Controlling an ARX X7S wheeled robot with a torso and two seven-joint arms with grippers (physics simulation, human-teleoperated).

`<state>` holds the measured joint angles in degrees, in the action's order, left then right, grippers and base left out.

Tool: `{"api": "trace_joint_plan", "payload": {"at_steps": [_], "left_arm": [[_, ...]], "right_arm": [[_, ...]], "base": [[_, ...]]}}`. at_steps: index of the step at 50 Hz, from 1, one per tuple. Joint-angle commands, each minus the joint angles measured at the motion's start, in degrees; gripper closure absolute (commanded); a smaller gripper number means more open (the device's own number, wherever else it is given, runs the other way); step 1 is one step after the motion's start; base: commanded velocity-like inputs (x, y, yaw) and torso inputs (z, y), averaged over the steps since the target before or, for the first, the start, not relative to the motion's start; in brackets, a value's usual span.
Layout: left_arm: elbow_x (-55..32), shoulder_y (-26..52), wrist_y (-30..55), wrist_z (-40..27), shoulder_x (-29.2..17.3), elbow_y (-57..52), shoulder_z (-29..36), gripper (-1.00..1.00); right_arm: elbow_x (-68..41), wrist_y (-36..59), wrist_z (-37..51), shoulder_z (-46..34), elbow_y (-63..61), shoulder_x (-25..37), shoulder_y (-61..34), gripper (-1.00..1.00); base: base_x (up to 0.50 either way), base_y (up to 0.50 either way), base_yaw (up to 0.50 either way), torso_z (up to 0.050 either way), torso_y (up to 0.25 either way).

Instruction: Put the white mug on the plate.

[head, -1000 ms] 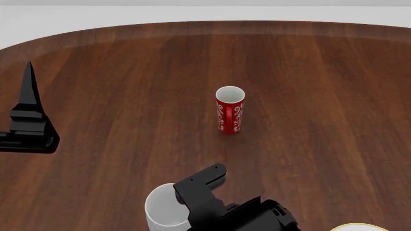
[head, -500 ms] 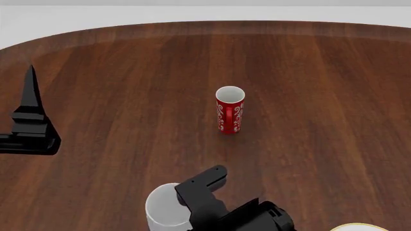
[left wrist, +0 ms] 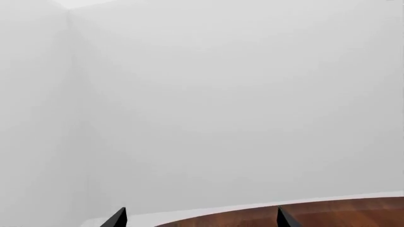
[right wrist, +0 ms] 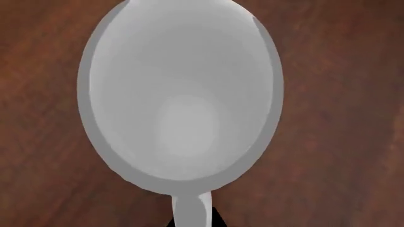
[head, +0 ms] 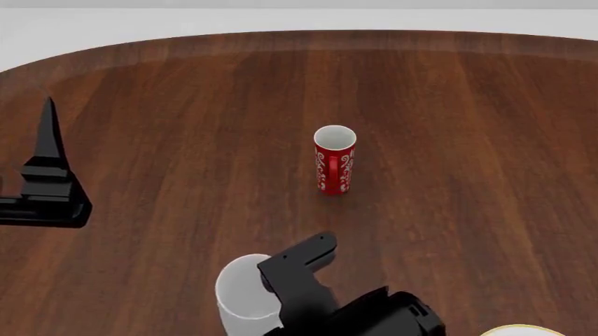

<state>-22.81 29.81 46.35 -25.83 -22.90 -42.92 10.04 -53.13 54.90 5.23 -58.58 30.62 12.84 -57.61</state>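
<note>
The white mug (head: 241,292) stands upright near the table's front edge; the right wrist view looks straight down into the mug (right wrist: 183,94). My right gripper (head: 299,264) is at the mug's right side. In the right wrist view the gripper (right wrist: 192,218) is shut on the mug's loop handle (right wrist: 189,208), with a black finger on each side. A sliver of the plate (head: 523,330) shows at the bottom right corner. My left gripper (head: 47,136) hovers far left, fingers pointing away. In its wrist view it (left wrist: 200,219) is open and holds nothing.
A slim red mug (head: 335,159) with white swirls stands upright mid-table, well beyond the white mug. The dark wooden table (head: 467,140) curves away at the back, with a pale wall (left wrist: 221,94) behind.
The right gripper and the white mug have shifted slightly up and to the right in the head view. The left gripper has drifted a little to the right.
</note>
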Motion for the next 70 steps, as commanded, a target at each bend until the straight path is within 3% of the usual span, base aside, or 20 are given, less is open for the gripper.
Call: {"api": "trace_joint_plan", "payload": {"at_steps": [1,9,27,36,42,70], "left_arm": [[-0.24,-0.04,-0.48,0.12,-0.02,0.21,0.21,-1.00],[-0.39,0.10,-0.72,0.19,0.03,0.37,0.50,-1.00],[-0.45,0.36,-2.20,0.69,0.31,1.59,1.45,-1.00],[-0.51,0.43,-2.85,0.88,0.29,2.15,1.59,-1.00],[2.09,-3.14,-8.93,1.57,0.24,4.77,3.02,-1.00],[1.71,-2.93,-10.41,2.10,0.32,6.16,3.62,-1.00]], "right_arm": [[-4.77,4.08,7.25,5.15,-11.46,5.51,0.84,1.00],[-11.46,7.49,14.93,11.15,-21.57,11.21,3.52,1.00],[-21.98,8.14,27.36,22.12,-32.16,20.92,9.72,1.00],[-25.68,7.24,31.61,25.90,-35.58,24.55,12.70,1.00],[-28.42,6.55,34.77,28.51,-37.71,26.86,14.57,1.00],[-38.38,-0.64,44.51,39.77,-46.19,37.89,27.78,1.00]], "base": [[0.00,0.00,0.00,0.000,0.000],[0.00,0.00,0.00,0.000,0.000],[0.00,0.00,0.00,0.000,0.000],[0.00,0.00,0.00,0.000,0.001],[0.00,0.00,0.00,0.000,0.000],[0.00,0.00,0.00,0.000,0.000]]}}
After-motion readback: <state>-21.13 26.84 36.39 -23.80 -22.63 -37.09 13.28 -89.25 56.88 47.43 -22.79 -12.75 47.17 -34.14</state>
